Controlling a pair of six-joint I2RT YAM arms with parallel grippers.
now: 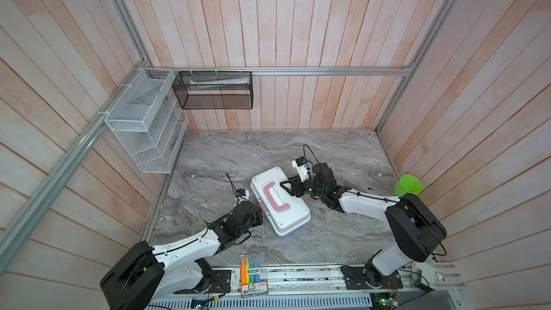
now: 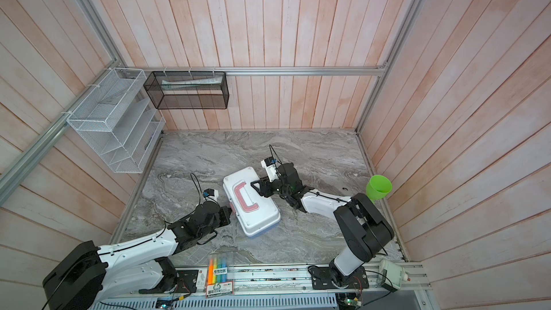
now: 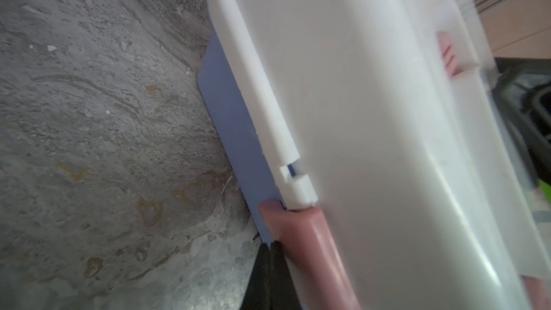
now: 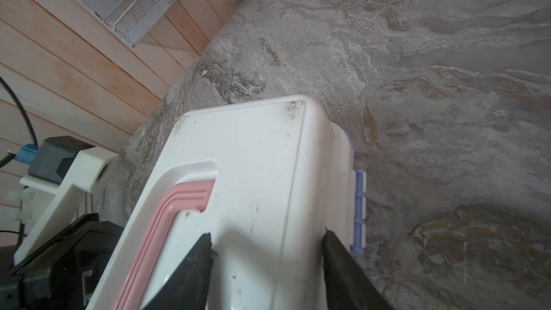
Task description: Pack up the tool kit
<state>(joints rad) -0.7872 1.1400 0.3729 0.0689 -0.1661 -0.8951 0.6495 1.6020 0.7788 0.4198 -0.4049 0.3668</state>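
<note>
The tool kit (image 1: 290, 219) is smooth plastic — its white lid (image 4: 262, 156) faintly glossy with dark scuffs, handle (image 4: 190, 193) ribbed pink, base (image 3: 238, 132) matt blue. The table (image 1: 343, 156) looks like veined grey stone; the walls (image 1: 298, 25) — pale wooden planks.

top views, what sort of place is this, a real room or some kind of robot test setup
Most likely a staged robot test cell, not a real room: plank wall panels held in an aluminium frame, a marble-look tabletop, and a white mesh organiser tied to the frame.
</note>
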